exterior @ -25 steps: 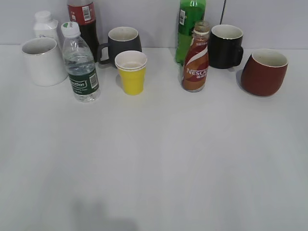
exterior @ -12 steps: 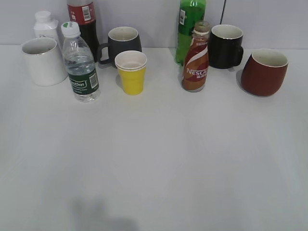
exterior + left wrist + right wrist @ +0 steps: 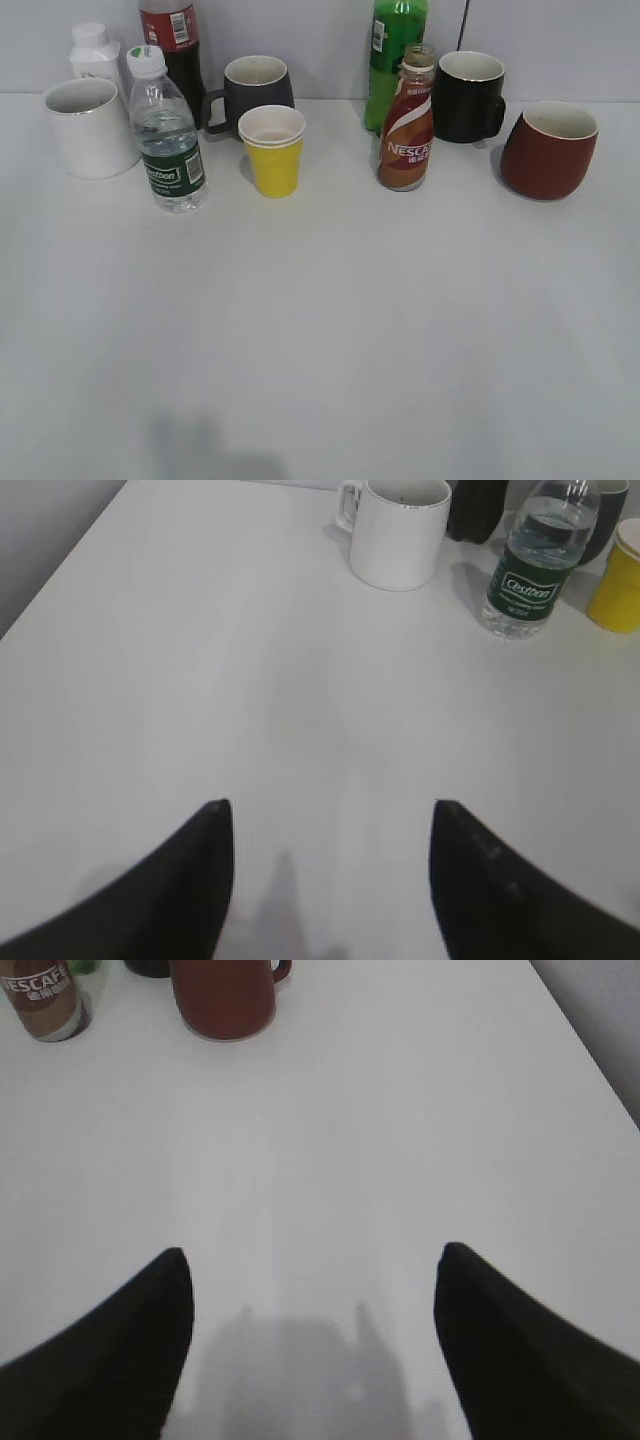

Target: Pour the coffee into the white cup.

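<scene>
The Nescafe coffee bottle (image 3: pixel 406 125) stands capped at the back of the table, right of centre; its base shows in the right wrist view (image 3: pixel 45 1000). The white cup (image 3: pixel 90 127) stands at the back left and also shows in the left wrist view (image 3: pixel 400 532). My left gripper (image 3: pixel 327 815) is open and empty over bare table, well in front of the white cup. My right gripper (image 3: pixel 312 1260) is open and empty over bare table, in front of the dark red mug. Neither gripper shows in the exterior view.
Along the back stand a water bottle (image 3: pixel 167 135), a yellow paper cup (image 3: pixel 273 150), a grey mug (image 3: pixel 254 90), a cola bottle (image 3: pixel 176 45), a white jar (image 3: pixel 92 50), a green bottle (image 3: pixel 393 55), a black mug (image 3: pixel 470 95) and a dark red mug (image 3: pixel 548 148).
</scene>
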Available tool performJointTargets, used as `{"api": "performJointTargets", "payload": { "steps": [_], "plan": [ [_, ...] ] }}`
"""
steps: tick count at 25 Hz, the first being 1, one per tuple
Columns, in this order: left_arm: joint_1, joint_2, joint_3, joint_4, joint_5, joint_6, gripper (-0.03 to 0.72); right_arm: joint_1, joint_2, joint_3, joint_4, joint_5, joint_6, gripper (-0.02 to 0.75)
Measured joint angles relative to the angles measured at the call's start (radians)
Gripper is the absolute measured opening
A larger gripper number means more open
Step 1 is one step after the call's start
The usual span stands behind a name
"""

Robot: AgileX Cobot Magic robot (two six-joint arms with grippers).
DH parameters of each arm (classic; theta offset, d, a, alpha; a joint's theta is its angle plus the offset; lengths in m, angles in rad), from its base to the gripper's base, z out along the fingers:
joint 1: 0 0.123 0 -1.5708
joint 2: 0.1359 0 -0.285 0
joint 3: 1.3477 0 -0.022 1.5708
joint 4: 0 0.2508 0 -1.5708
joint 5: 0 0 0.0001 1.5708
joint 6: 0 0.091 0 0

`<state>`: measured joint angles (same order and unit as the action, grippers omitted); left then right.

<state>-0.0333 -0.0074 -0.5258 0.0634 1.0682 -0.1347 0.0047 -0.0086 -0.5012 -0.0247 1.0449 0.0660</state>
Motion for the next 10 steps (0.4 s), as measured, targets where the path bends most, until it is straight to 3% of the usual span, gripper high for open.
{"api": "performJointTargets", "payload": {
  "steps": [10],
  "plan": [
    [0.0,0.0,0.0,0.0,0.0,0.0,0.495,0.0,0.0,0.0,0.0,0.0,0.0,0.588]
  ]
}}
